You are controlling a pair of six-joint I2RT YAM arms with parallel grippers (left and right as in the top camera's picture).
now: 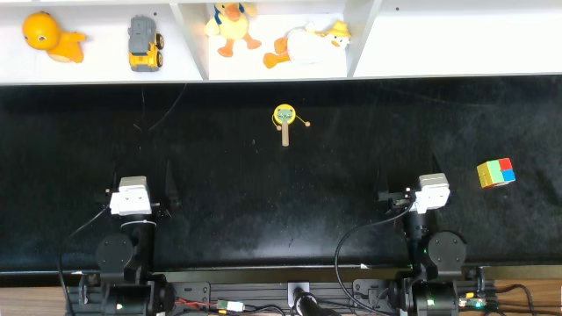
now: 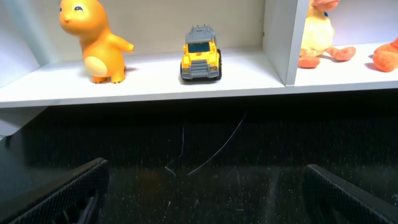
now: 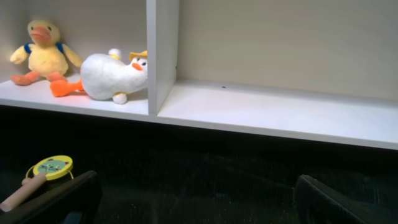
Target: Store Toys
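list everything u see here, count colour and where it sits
orange toy figure: 1, orange, left shelf compartment
toy truck: 1, yellow and grey, left compartment, beside the figure
plush duck: 1, yellow with orange feet, middle compartment
plush goose: 1, white with orange feet, lying beside the plush duck
rattle drum: 1, green-yellow head, wooden handle, on the table before the middle compartment
colour cube: 1, multicoloured, table's right side
shelf: 1, white, along the table's far edge
table: 1, black
left gripper: 1, black, open, facing the left compartment
right gripper: 1, black, open, facing the shelf's right half
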